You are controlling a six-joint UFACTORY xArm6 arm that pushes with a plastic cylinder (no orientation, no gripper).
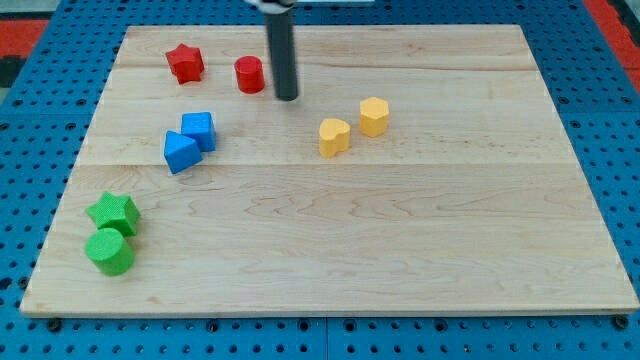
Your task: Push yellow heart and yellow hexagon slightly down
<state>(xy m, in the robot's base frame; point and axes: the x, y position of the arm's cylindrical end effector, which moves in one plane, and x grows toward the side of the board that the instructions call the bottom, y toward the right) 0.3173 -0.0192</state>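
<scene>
The yellow heart [334, 136] and the yellow hexagon [374, 116] sit close together on the wooden board [400, 250], right of centre in the upper half, the hexagon up and right of the heart. My tip [286, 97] rests on the board up and left of the heart, apart from it, just right of the red cylinder [249, 75].
A red star [185, 63] lies at the upper left. A blue cube [199, 130] and a blue triangular block [180, 152] touch at the left. A green star [113, 213] and a green cylinder [110, 251] sit at the lower left.
</scene>
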